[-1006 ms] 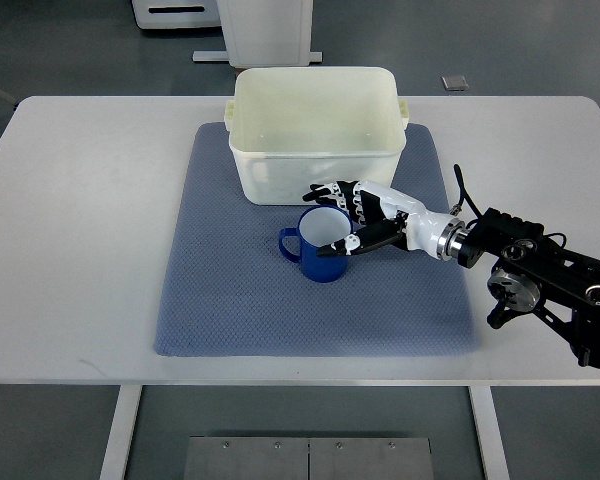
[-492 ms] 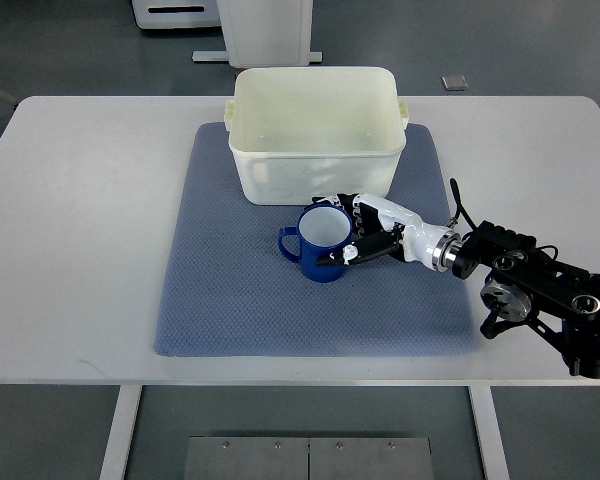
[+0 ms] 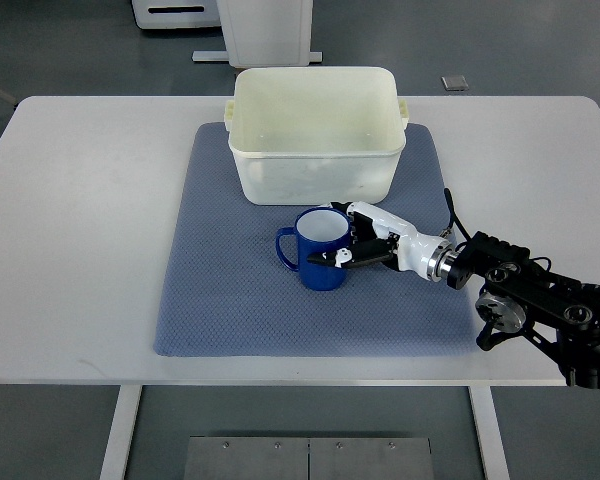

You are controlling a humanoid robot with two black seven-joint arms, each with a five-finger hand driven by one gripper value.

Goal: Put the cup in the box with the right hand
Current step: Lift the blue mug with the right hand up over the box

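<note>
We logged the blue cup (image 3: 320, 250) upright on the grey mat (image 3: 230, 300), centre of frame, just below the cream box (image 3: 315, 130), handle to the left. The right robot hand (image 3: 362, 243) came in from the lower right, its fingers (image 3: 342, 256) curled around the cup's right side, one across the cup's front below the rim by our read. We judged it a grasp in place, cup not yet lifted.

Risks as we saw them: the hold was one-sided, so the cup could tilt or slip on lift. The cup sat close to the box wall, so a low lift could knock it against the rim.

Hard to make out: actual finger contact on the cup's far side, hidden by the hand. The forearm ran off the lower right edge. Left robot hand nowhere in view. White bench (image 3: 80, 200) otherwise bare around the mat.
</note>
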